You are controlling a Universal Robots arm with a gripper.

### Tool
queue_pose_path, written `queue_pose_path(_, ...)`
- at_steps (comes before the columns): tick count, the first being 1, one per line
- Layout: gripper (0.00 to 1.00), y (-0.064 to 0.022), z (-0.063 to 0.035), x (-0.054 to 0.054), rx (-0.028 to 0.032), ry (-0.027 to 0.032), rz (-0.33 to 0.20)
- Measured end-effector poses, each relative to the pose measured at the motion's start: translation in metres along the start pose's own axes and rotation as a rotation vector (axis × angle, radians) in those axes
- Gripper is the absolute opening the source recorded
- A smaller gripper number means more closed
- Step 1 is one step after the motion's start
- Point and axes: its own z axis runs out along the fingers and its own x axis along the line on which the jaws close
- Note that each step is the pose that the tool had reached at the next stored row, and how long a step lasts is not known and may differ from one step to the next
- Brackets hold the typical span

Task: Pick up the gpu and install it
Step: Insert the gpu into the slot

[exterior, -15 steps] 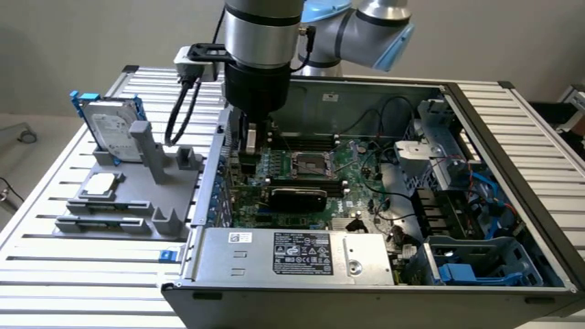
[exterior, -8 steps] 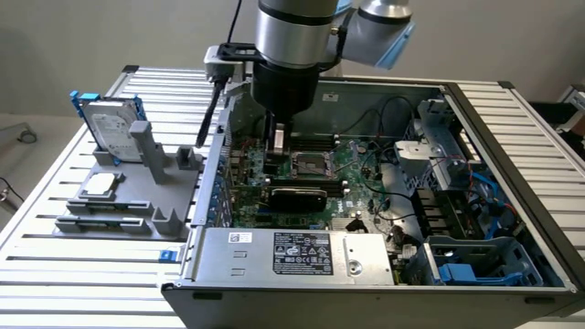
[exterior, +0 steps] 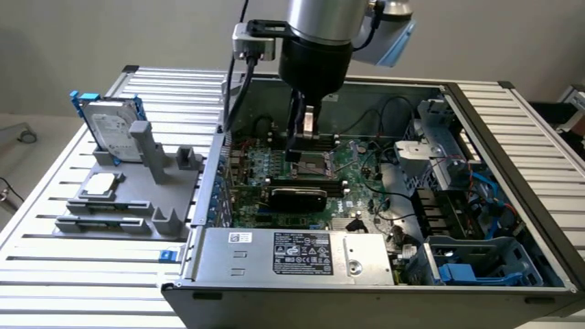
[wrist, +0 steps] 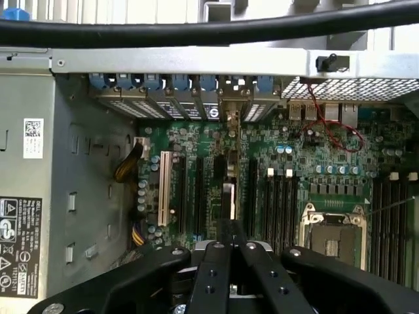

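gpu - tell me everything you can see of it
The gpu shows as a thin card with a black, rounded, plastic-looking shroud on the face toward the exterior camera. It stands on edge on the green motherboard inside the open computer case, directly under the gripper. From the wrist it appears edge-on, a narrow dark strip running toward the rear slot brackets. Whether it is fully seated cannot be told.

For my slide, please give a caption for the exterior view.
Robot tool above the green motherboard inside the open grey computer case.
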Motion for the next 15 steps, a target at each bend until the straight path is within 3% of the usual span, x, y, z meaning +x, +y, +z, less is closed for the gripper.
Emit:
queue_pose_path(4,0.11,-0.0020,-0.0040,0.0003,0.0001,-0.0026,0.000)
queue_pose_path(15,0.11,-0.0021,-0.0041,0.0003,0.0000,-0.0024,0.000)
